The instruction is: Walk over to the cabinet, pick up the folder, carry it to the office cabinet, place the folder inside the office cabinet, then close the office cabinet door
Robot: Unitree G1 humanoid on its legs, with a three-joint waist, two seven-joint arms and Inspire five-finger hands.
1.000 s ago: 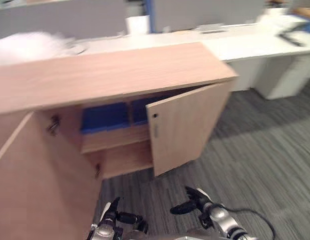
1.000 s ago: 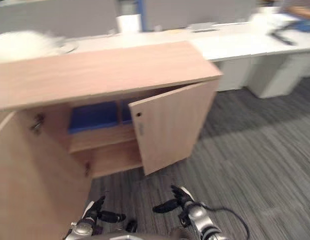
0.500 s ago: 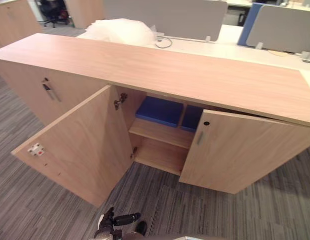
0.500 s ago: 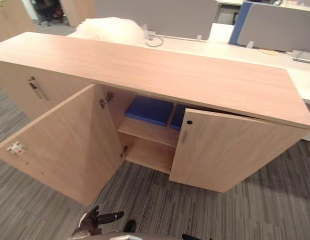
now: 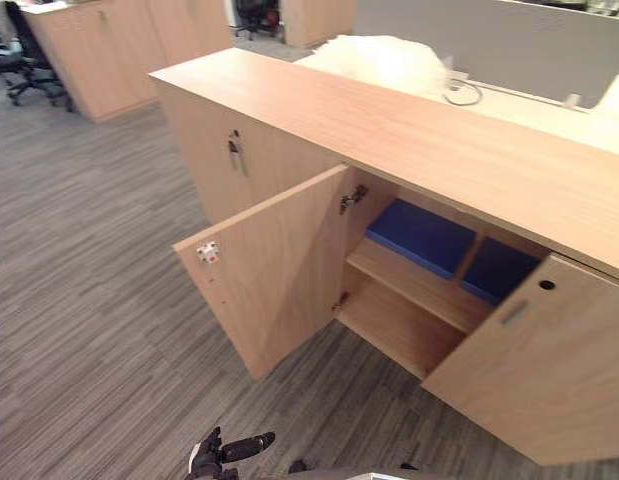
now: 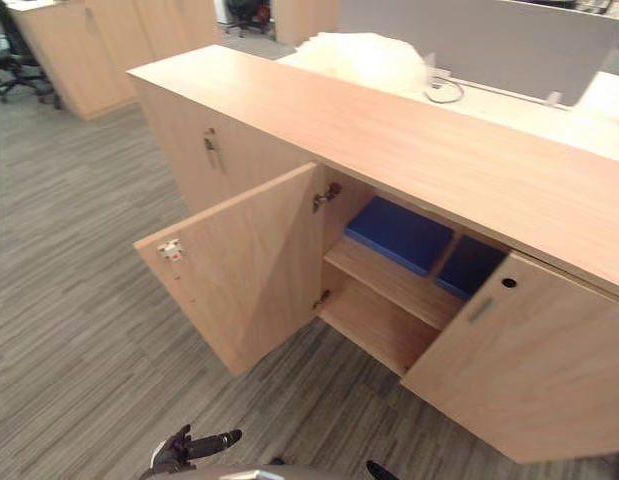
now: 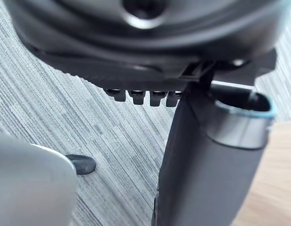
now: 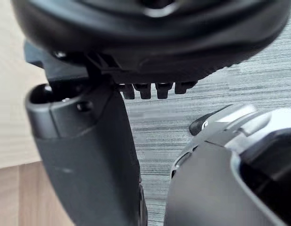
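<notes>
Two flat blue folders lie on the upper shelf inside the wooden office cabinet (image 5: 459, 150), one (image 5: 421, 237) left of a divider and one (image 5: 499, 268) right of it. The cabinet's left door (image 5: 279, 280) stands wide open and its right door (image 5: 549, 360) is ajar. My left hand (image 5: 227, 450) hangs low over the carpet well in front of the cabinet, fingers (image 7: 140, 96) relaxed and holding nothing. My right hand (image 8: 89, 155) also hangs over the carpet, its fingers (image 8: 154, 89) straight and empty.
A white crumpled bundle (image 5: 384, 60) lies on the desk behind the cabinet, below a grey partition (image 5: 489, 35). More wooden cabinets (image 5: 99, 50) and an office chair (image 5: 19, 60) stand at the far left. Grey carpet (image 5: 99, 280) spreads in front.
The whole picture has swung left, so the cabinet now sits further right. My right hand has left the eye views. The doors and the folders have not moved.
</notes>
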